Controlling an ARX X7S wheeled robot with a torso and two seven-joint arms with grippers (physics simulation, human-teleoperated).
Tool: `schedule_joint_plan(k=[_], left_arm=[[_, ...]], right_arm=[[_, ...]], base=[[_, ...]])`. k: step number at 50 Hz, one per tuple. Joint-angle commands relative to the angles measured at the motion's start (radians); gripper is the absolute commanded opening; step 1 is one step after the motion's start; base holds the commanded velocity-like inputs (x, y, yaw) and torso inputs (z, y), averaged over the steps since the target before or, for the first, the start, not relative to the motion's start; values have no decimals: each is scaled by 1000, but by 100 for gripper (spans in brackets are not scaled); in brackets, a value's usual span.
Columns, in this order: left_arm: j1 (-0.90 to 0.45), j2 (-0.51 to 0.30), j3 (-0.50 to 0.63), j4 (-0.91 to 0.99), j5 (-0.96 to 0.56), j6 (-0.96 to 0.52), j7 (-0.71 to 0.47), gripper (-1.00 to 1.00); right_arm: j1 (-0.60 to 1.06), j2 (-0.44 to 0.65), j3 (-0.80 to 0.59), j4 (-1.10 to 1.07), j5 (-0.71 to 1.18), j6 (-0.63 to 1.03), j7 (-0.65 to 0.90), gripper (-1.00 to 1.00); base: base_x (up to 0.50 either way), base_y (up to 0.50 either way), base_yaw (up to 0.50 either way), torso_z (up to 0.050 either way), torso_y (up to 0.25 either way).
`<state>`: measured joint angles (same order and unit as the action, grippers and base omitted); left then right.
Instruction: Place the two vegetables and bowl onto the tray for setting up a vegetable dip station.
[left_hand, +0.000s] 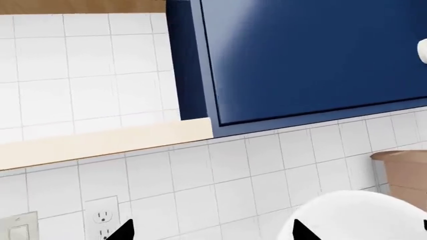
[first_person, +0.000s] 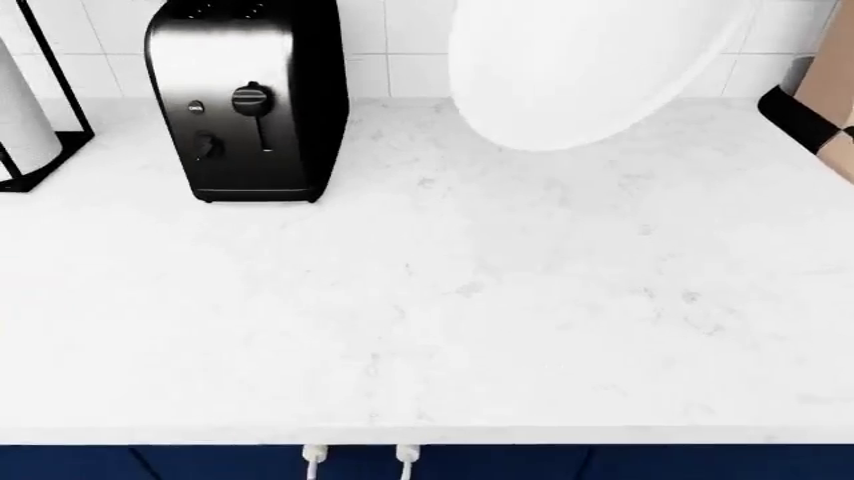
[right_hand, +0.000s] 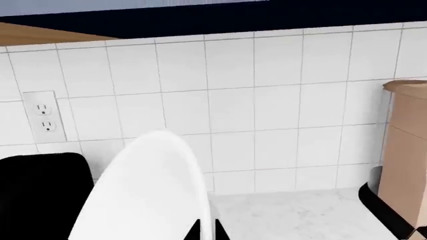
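Only partly visible: white bowl (first_person: 587, 70)

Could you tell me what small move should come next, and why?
Probably hold the bowl aloft in the right gripper and turn the view to look for the tray: the countertop in view holds a toaster but no tray or vegetables.

A black toaster (first_person: 247, 100) stands at the back of the white marble counter (first_person: 441, 300), against the white tiled wall (right_hand: 253, 100). A paper towel holder (first_person: 30, 105) sits beside it, a tan container (first_person: 834, 90) opposite. Outlet (right_hand: 43, 117) on the wall, blue cabinet (left_hand: 313, 60) overhead.
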<state>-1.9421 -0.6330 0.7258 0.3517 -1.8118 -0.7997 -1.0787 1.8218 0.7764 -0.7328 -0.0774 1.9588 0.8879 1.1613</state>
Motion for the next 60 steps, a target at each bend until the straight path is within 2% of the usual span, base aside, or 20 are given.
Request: schedule_joint_plan(k=[1,60], left_arm=[[2,-1,1,-1,2,0,1,100],[-1,-3,0,0,3,-1,2,100]], right_arm=[[27,-6,-4,-7,-22,21,-12,-100],[46,-9,-9,-15,-27,28,-17,-100]], base=[[1,500,0,0,0],[1,500,0,0,0]])
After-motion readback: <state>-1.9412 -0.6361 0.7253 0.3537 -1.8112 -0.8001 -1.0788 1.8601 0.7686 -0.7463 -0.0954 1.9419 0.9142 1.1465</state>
